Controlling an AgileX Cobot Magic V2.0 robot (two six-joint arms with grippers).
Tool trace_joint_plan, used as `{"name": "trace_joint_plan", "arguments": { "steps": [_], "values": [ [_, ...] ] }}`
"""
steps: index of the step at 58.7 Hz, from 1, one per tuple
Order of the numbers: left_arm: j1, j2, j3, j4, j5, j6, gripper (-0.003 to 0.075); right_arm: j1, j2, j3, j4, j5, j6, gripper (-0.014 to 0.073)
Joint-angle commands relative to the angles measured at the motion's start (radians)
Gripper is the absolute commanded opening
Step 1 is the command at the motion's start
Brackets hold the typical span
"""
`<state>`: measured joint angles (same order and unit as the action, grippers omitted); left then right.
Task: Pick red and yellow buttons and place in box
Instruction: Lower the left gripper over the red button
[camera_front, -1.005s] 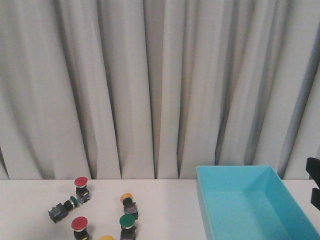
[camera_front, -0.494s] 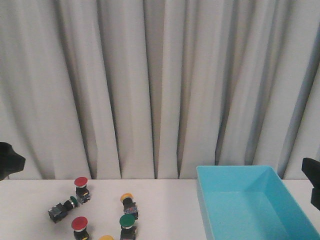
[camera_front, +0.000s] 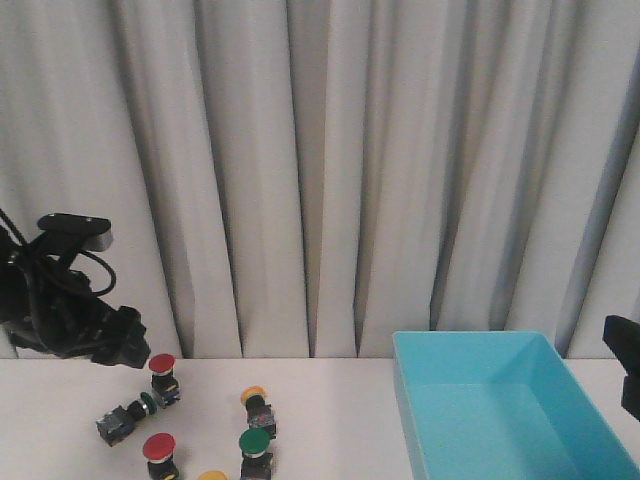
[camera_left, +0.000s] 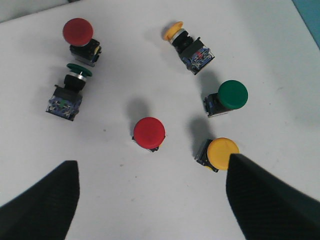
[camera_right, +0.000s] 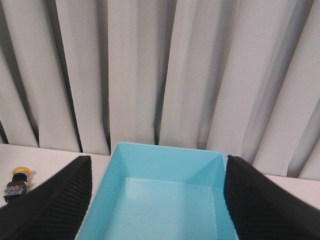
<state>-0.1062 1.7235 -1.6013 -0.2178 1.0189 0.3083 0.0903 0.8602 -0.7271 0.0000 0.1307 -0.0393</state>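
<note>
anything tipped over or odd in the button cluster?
Two lie on their sides: a green button next to the far red button, and a yellow button. The other four stand cap-up. The box is empty, and nothing looks broken or spilled.

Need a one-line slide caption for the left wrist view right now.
Open left gripper hovers over six buttons on the white table: two red, two yellow, two green, none grasped.
</note>
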Motion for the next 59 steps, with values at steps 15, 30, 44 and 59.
{"name": "trace_joint_plan", "arguments": {
  "steps": [15, 30, 44, 59],
  "values": [
    [-0.096, 0.121, -0.106, 0.173, -0.009, -0.007, 0.0580, 0.001, 0.000, -0.034, 0.000, -0.078, -0.009, 0.0544],
    [-0.097, 0.200, -0.106, 0.182, -0.033, -0.071, 0.0554, 0.001, 0.000, -0.034, 0.000, -0.078, -0.009, 0.0544],
    [-0.097, 0.276, -0.106, 0.181, -0.003, -0.087, 0.0554, 0.001, 0.000, -0.034, 0.000, -0.078, -0.009, 0.0544],
    [-0.097, 0.316, -0.106, 0.180, -0.018, -0.118, 0.0554, 0.001, 0.000, -0.034, 0.000, -0.078, -0.009, 0.0544]
  ]
}}
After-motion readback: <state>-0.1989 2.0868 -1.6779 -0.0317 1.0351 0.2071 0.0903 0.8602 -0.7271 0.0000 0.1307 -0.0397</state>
